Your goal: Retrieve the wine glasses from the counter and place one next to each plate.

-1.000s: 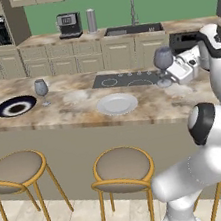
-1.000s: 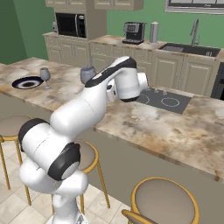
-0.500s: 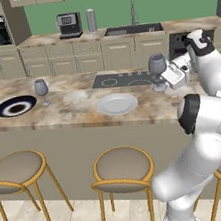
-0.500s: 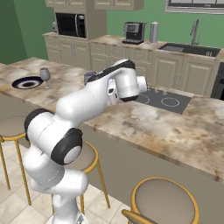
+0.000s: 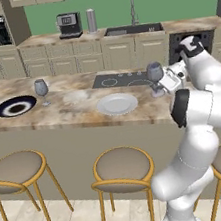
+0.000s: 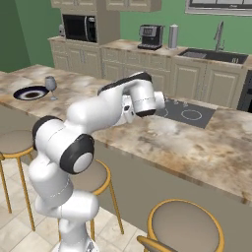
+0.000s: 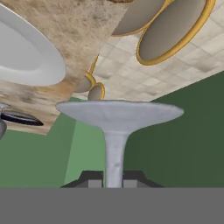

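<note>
Held wine glass (image 5: 154, 73) has travelled left along the island since a second ago, closing on the pale plate (image 5: 117, 103).

Gripper (image 7: 113, 180) jaws are clamped on its stem, so foot and bowl stay free for an upright set-down, probably beside that plate. Other glass (image 5: 40, 87) stands beside the black plate (image 5: 15, 106), far left of the pale plate. Arm is bent, hand turned sideways above the island.

arm folded, tool (image 7: 113, 181) clamped on stem
</note>
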### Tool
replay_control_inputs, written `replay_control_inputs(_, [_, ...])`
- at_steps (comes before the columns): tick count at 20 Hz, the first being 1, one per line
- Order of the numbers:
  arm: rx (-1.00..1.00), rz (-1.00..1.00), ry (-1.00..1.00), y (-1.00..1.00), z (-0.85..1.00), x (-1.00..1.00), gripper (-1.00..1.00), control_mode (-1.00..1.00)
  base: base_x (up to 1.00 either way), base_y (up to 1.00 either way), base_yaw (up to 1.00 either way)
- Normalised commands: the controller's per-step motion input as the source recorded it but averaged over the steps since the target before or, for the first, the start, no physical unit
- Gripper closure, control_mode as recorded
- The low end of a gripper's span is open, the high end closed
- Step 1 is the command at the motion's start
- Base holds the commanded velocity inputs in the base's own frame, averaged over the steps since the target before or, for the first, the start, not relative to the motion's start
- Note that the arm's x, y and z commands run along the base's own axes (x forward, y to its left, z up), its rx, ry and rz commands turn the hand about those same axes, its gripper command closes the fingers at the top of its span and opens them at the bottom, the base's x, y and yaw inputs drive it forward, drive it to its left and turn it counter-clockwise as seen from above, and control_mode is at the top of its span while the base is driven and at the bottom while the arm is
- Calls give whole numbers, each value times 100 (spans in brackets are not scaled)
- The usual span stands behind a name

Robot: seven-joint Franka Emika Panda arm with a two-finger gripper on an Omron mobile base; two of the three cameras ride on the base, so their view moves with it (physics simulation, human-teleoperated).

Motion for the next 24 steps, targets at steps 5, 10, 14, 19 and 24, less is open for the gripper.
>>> replay_control_inputs(5, [0,-2,0,0,-33,12,100,-100,0,0,0])
replay_control_inputs(10, [0,-5,0,0,-25,21,100,-100,0,0,0])
replay_control_inputs(14, [-1,-5,0,0,-22,28,100,-100,0,0,0])
replay_control_inputs(19, [0,-4,0,0,-23,32,100,-100,0,0,0])
replay_control_inputs(24, [0,-3,0,0,-13,30,100,-100,0,0,0])
